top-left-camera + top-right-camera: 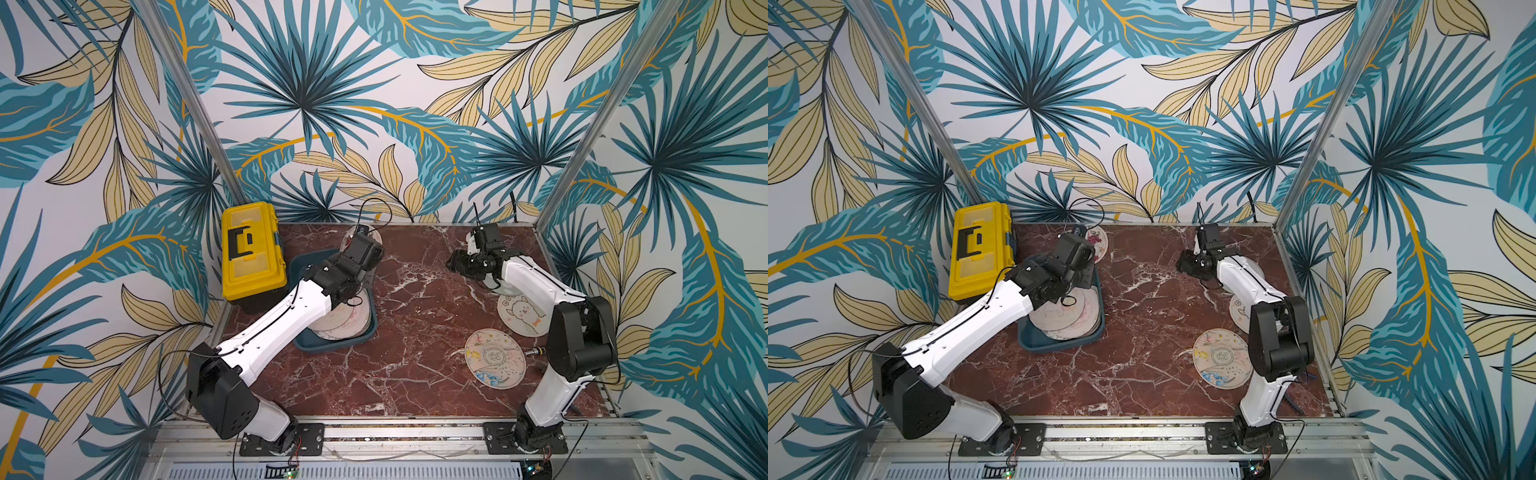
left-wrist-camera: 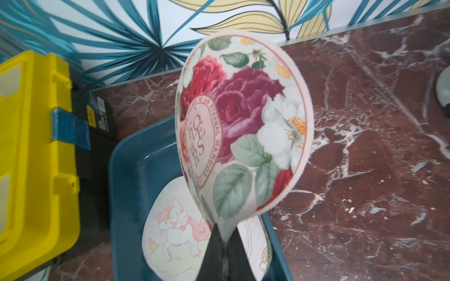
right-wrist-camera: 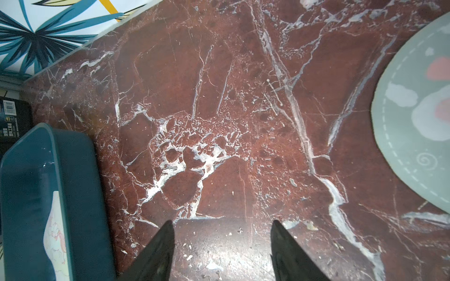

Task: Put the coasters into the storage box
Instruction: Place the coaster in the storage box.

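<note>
Grip: left gripper (image 2: 225, 233) clenched on rose coaster (image 2: 243, 116) edge, over box (image 2: 124, 189). Lower onto unicorn coaster (image 2: 175, 231), flatten, then release. Idle right gripper (image 3: 222, 222) spread, empty.

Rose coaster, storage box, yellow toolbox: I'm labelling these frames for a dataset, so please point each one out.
rose coaster (image 2: 243, 107): left wrist view, on the dark red rose of its printed face.
storage box (image 1: 332, 345): in a top view, on its near wall.
yellow toolbox (image 1: 257, 270): in a top view, on its yellow lid.
</note>
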Controlling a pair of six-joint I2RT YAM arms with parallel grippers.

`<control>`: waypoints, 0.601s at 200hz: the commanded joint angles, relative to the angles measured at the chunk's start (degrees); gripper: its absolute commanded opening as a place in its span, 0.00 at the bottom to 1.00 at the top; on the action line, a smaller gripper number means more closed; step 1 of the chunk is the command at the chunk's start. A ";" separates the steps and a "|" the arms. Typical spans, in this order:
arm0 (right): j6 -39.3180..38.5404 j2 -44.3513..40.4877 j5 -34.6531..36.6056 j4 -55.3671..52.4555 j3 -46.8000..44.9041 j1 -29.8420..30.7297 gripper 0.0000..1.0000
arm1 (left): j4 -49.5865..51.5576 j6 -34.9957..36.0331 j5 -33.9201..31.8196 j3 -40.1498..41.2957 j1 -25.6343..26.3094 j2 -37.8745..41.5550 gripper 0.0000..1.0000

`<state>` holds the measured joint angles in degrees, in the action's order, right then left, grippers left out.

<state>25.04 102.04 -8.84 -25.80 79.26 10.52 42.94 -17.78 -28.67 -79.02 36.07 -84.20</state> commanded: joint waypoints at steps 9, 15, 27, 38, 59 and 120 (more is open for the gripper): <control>-0.79 -2.15 0.27 -2.15 -1.66 -0.07 0.63 | 3.23 -2.40 -6.25 4.21 0.06 0.81 0.00; -0.82 -2.28 0.18 -2.12 -1.77 -0.02 0.63 | 3.69 -2.73 -6.40 4.66 0.05 0.64 0.00; -0.66 -2.50 0.14 -2.19 -1.92 0.02 0.63 | 4.32 -3.54 -6.40 5.47 0.07 0.42 0.00; -0.52 -2.53 -0.03 -2.13 -1.97 0.02 0.63 | 4.75 -4.37 -6.31 6.34 -0.04 0.06 0.00; 0.05 -2.69 -0.71 -1.72 -2.30 0.02 0.63 | 5.66 -6.14 -5.94 7.76 -0.17 -0.83 0.00; 0.04 -3.57 -0.32 -1.79 -2.75 0.11 0.63 | 7.72 -8.75 -0.36 9.00 -0.96 -7.28 0.00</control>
<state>25.06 100.95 -9.26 -26.06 77.60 10.52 49.08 -24.34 -31.44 -71.50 35.62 -89.23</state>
